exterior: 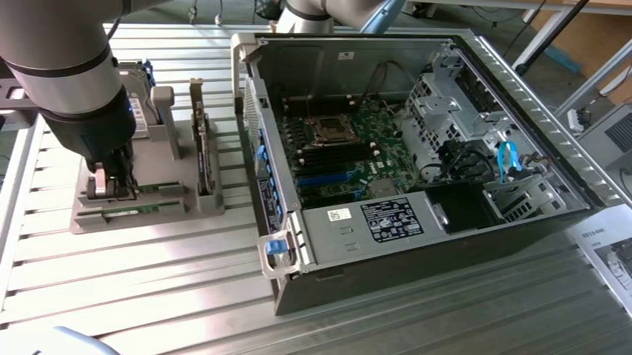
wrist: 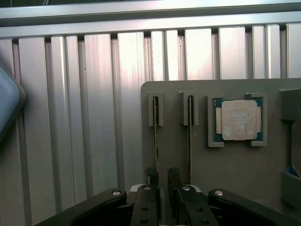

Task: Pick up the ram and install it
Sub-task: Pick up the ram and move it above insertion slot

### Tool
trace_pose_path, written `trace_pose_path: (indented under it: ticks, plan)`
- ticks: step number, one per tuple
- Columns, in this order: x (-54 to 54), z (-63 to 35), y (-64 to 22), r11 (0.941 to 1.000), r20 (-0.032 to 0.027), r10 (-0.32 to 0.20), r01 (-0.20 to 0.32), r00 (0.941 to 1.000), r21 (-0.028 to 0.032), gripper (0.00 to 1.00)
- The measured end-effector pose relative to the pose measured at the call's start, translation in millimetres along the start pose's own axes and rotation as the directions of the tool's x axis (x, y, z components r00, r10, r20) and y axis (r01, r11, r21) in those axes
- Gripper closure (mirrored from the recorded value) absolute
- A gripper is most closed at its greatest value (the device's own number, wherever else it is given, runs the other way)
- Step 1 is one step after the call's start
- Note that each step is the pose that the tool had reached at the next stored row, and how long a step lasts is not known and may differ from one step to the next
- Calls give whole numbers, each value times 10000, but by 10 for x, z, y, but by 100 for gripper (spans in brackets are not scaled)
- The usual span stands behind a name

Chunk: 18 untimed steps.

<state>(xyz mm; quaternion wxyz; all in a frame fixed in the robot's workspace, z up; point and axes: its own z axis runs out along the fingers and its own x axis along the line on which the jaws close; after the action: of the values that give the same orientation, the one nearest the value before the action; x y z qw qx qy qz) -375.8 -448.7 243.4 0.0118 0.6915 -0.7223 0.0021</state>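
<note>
Two thin green ram sticks stand on edge in slots of a grey holder block (wrist: 225,165). My gripper (wrist: 162,176) is lowered over the end of one ram stick (wrist: 156,136), its dark fingers (wrist: 175,181) open on either side of it, and the stick lies close to one finger. The other stick (wrist: 190,136) runs parallel just beside it. In the exterior view the gripper (exterior: 109,188) is down at the holder (exterior: 138,222) on that view's left, with the ram (exterior: 156,191) stretching away from it.
An open computer case (exterior: 415,244) with its motherboard (exterior: 345,148) lies at the exterior view's right. The holder also carries a CPU (wrist: 237,120), an upright expansion card (exterior: 203,148) and a hard drive (exterior: 148,111). All of this rests on a ribbed aluminium table (exterior: 148,281).
</note>
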Motion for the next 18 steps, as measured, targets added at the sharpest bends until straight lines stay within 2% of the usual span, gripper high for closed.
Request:
trace_pose_path:
  ticks: [18]
  plan:
    - [60, 2, -2, 10000, 1, 1, -1, 10000, 1, 76]
